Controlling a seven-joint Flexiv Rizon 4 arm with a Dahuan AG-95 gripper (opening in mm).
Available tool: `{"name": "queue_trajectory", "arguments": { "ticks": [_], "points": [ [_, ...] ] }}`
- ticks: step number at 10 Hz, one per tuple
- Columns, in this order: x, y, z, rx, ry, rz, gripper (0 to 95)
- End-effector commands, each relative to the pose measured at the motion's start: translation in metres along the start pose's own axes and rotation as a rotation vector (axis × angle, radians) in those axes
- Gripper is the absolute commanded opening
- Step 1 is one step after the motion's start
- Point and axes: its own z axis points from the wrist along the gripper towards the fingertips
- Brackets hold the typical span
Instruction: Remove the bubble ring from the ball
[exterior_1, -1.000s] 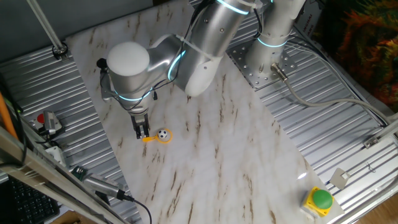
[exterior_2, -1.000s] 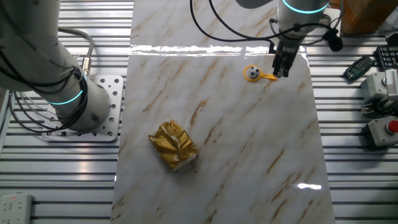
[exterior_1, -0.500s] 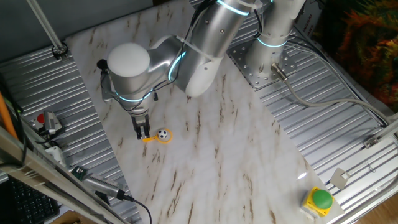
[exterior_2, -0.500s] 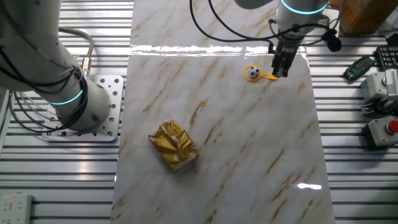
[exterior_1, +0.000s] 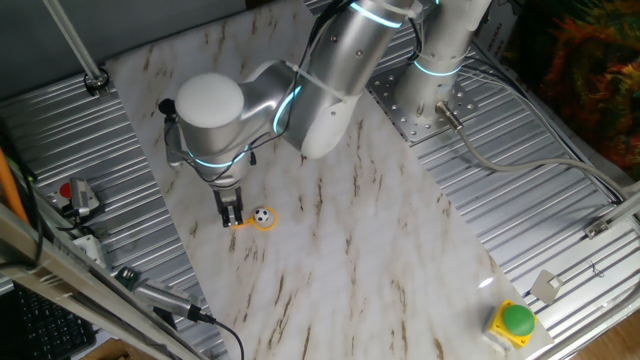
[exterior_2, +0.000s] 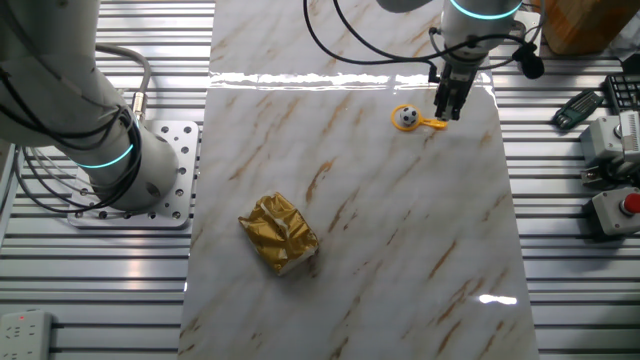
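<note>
The bubble ring (exterior_1: 258, 221) (exterior_2: 418, 122) lies flat on the marbled desk (exterior_1: 350, 250) (exterior_2: 380, 230), its orange-yellow hoop encircling the ball (exterior_1: 262, 215) (exterior_2: 406, 117). The ball, white with black patches, sits inside the hoop and rests on the desk. In one fixed view the ring's short handle points left from the hoop; in the other fixed view it points right.

I see the tool (exterior_1: 232, 214) (exterior_2: 447, 108) pointing straight down over the handle end of the ring, just beside the ball and apart from it. Its two dark fingers stand close together at the handle. I cannot tell from either view whether they are clamped on the handle or merely set narrowly about it.

Above the tool, the wrist carries a glowing teal band, and the silver arm (exterior_1: 300, 90) runs back toward its base (exterior_1: 440, 60) at the far right of the desk in one fixed view.

In the other fixed view, a crumpled gold foil packet (exterior_2: 279, 233) lies near the middle of the desk, well apart from the ring and ball. A green button on a yellow box (exterior_1: 515, 322) sits on the desk at the near right in one fixed view.
</note>
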Motion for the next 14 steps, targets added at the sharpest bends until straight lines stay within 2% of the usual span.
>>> {"name": "queue_trajectory", "arguments": {
  "ticks": [1,6,14],
  "points": [
    [0.002,0.001,0.002,-0.001,0.0,-0.001,0.0],
    [0.004,0.002,0.012,0.003,-0.003,-0.001,0.0],
    [0.004,0.002,0.012,0.003,-0.005,-0.001,0.0]
  ]
}}
